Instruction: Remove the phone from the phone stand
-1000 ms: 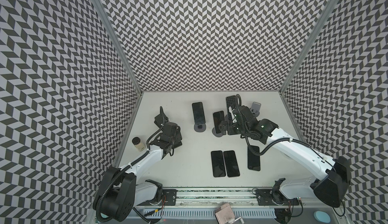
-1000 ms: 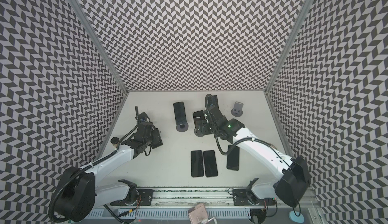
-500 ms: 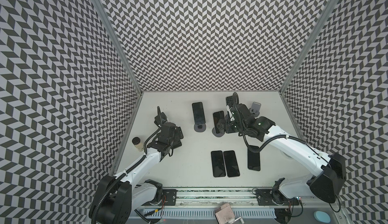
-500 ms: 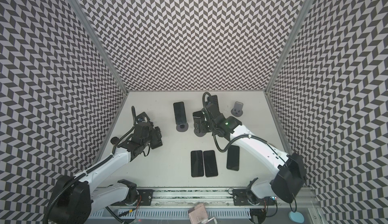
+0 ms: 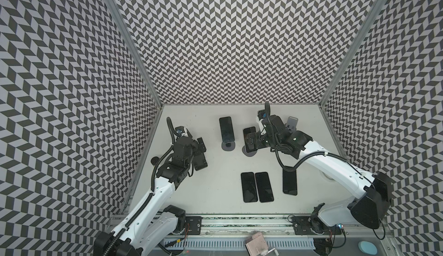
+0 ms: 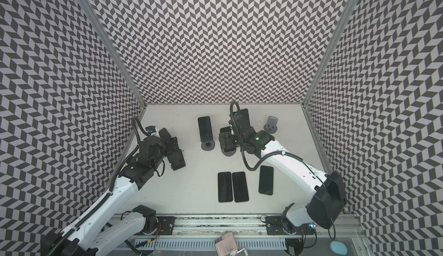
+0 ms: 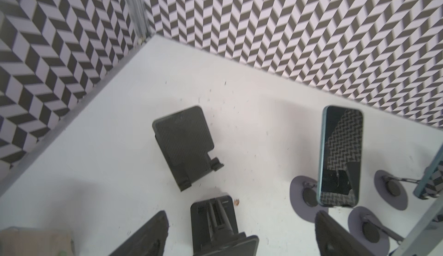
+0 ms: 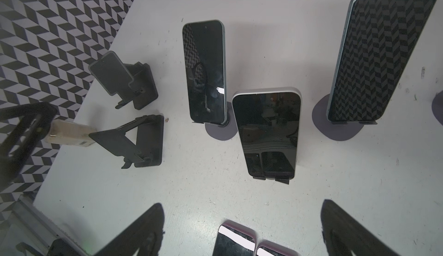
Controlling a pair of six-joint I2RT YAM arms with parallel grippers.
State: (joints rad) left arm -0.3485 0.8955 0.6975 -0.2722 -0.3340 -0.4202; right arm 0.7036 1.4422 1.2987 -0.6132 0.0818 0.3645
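Your right gripper (image 8: 241,203) is spread wide and holds nothing; only its two dark fingertips show, cut off at the frame edge. Straight ahead of it a silver-edged phone with a black screen (image 8: 267,132) leans upright on its phone stand (image 8: 282,181). You see only two small black lips of that stand under the phone, the rest hidden behind it. Near it, a teal-edged dark phone (image 8: 203,72) stands on a round grey base (image 8: 219,132), and a phone mirroring the chevron wall (image 8: 381,51) has its top corner cropped. In both top views the right arm covers part of this cluster; one dark phone screen (image 5: 248,132) peeks out by the gripper, and the teal-edged phone stands in plain view to the left. Your left gripper (image 7: 241,215) also has its jaws far apart, with a black folding stand (image 7: 215,226) between them, seemingly untouched. A blurred beige block (image 8: 68,133) beside it is half hidden. On the white table (image 5: 191,194) a flat dark phone (image 5: 248,187) lies beside a second flat phone (image 5: 263,186); a third flat phone (image 5: 289,182) is partly crossed by a cable
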